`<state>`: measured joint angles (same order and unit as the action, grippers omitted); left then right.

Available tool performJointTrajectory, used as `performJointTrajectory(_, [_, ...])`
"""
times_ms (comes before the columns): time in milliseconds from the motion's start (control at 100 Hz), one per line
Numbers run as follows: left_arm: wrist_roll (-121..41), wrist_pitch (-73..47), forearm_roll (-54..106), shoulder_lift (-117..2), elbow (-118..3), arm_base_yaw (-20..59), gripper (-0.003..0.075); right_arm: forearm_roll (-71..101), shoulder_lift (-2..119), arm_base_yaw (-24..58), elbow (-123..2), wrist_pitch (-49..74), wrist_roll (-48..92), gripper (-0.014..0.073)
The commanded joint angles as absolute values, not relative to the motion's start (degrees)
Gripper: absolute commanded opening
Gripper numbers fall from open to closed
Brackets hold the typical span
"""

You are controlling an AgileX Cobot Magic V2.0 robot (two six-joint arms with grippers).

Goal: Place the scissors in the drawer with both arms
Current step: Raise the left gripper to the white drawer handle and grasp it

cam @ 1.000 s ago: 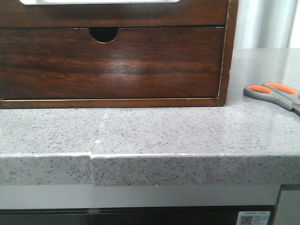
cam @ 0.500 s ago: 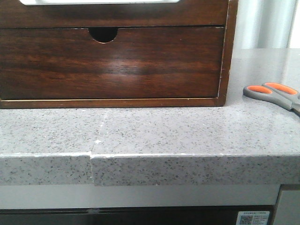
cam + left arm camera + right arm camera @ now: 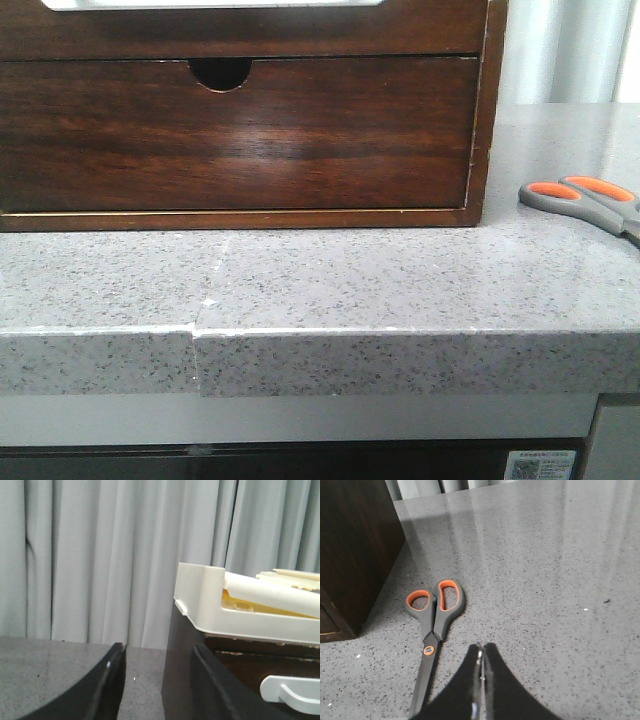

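The scissors [image 3: 585, 200] lie flat on the grey stone counter, right of the wooden cabinet, with grey handles and orange-lined loops. In the right wrist view the scissors [image 3: 434, 625] lie closed, loops pointing away. My right gripper [image 3: 481, 647] is shut and empty, hovering just beside the blades. The drawer [image 3: 430, 25] is the upper one, with only the white edge of its cut-out showing at the top of the front view. My left gripper [image 3: 159, 647] is open and empty beside the cabinet's left side, with the drawer [image 3: 250, 667] and its white cut-out ahead. Neither gripper shows in the front view.
A lower drawer front with a small half-round notch [image 3: 221, 72] fills the cabinet's bottom. A white tray [image 3: 205, 595] holding pale items sits on the cabinet. The counter's front edge [image 3: 400, 335] runs across the front view. Grey curtains hang behind.
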<state>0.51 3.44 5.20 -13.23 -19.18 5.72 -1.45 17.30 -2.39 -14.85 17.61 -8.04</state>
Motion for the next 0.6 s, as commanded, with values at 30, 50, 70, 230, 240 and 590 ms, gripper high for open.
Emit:
performJointTrajectory(30, [0.86, 10.8, 5.73, -16.19, -21.24, 6.98, 0.0313, -1.61, 18.3, -2.3, -16.98, 13.74, -7.75, -0.0069])
performJointTrajectory(50, [0.86, 11.21, 5.45, -16.77, -21.24, 7.58, 0.0313, -1.61, 18.3, -2.3, -16.98, 13.74, -7.75, -0.0069])
performJointTrajectory(70, [0.86, 11.45, 5.23, -17.2, -21.24, 7.93, 0.0313, -1.61, 18.3, -2.3, -16.98, 13.74, -7.75, -0.0069])
performJointTrajectory(230, [0.86, 13.17, -4.27, -22.41, -22.66, 13.83, 0.0313, -1.61, 18.3, -2.3, -16.98, 13.74, -7.75, -0.0069])
performJointTrajectory(240, [0.86, 13.39, -4.79, -22.93, -22.93, 14.13, 0.0313, -1.61, 18.3, -2.3, -16.98, 13.74, -7.75, -0.0069])
performJointTrajectory(590, [0.86, 17.52, -41.31, -39.78, -29.3, 28.63, 0.0313, -1.61, 18.3, -2.3, -16.98, 13.74, -7.75, -0.0069])
